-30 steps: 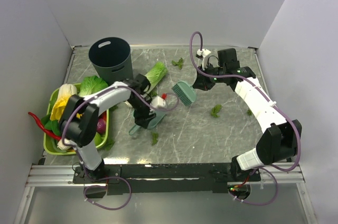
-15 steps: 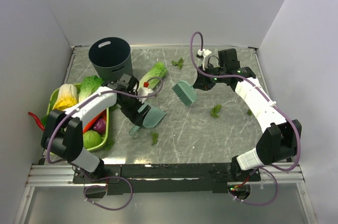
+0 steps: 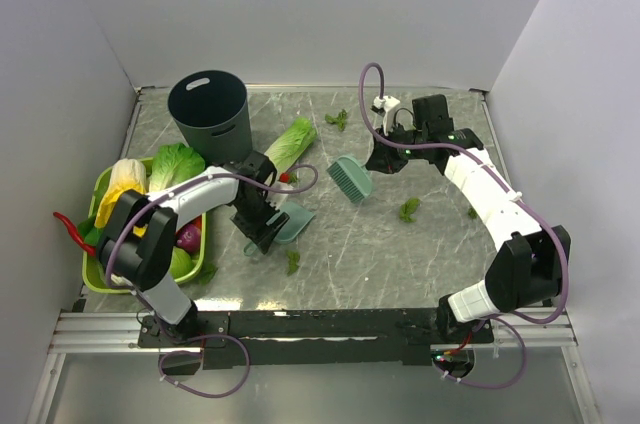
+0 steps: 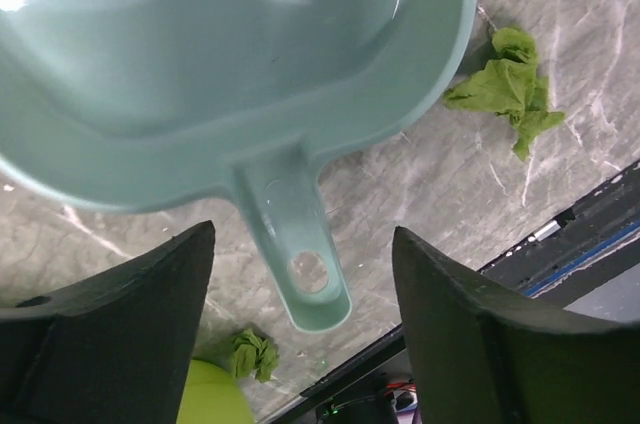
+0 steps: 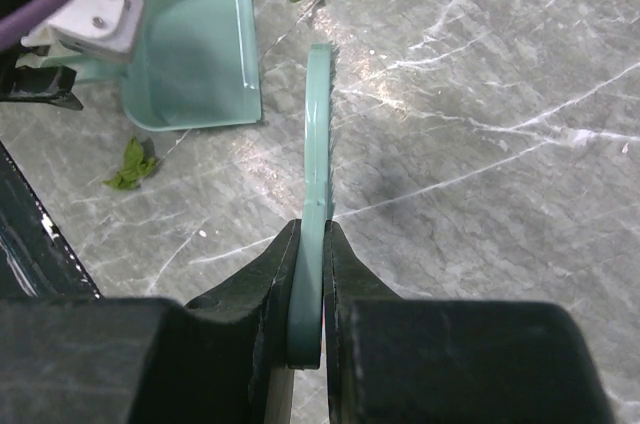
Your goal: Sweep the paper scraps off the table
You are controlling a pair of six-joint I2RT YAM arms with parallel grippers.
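Paper scraps (image 3: 409, 209), ragged, dot veined marble table (image 3: 400, 264); right pincer (image 5: 312, 234) clamps brush (image 5: 318, 124), left pincer (image 4: 300, 249) apart

readable text: none | labels, brands: none | numbers, signs: none (dustpan (image 4: 200, 44) and brush (image 5: 318, 144) plain teal)

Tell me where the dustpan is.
In the top view, the dustpan lies on the table left of centre, just below the cabbage, its handle between the open fingers of the left gripper.
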